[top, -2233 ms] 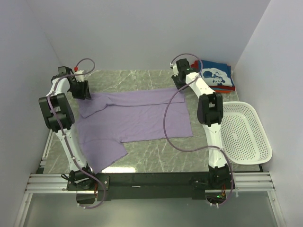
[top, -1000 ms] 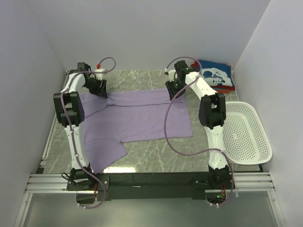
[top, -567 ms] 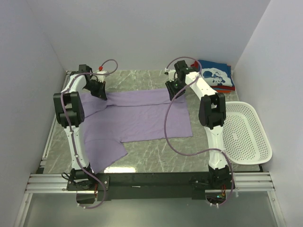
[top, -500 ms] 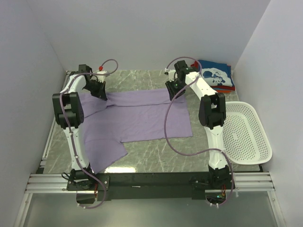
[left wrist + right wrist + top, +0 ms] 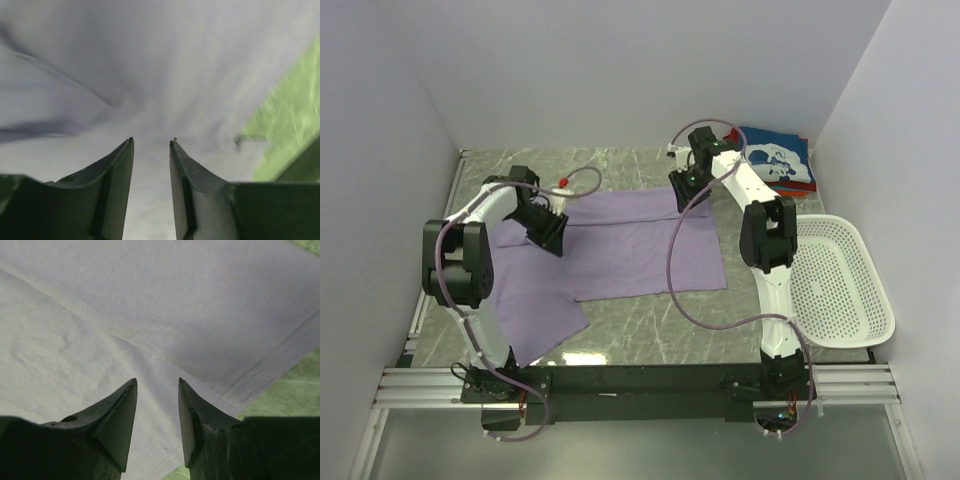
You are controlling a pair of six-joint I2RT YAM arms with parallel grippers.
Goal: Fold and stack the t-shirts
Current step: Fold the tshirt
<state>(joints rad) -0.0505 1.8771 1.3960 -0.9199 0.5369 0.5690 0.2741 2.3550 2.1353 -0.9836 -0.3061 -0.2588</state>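
Fold step on the lavender tee (image 5: 620, 255), and early imo: it's across mid frame, far side already folded over onto the body, w/ one sleeve poking toward the lower left. Left gripper (image 5: 549, 234) sits low over the tee's upper-left part, jaws apart w/ a narrow gap. Creases run to the tips, but nothing's clearly held. Right gripper (image 5: 684, 192) is at the tee's top edge, center-right, jaws apart, just cloth underneath. Next move prob needs both to pinch an edge and carry it over evenly. Navy tee (image 5: 778, 163) sits folded in the upper right.
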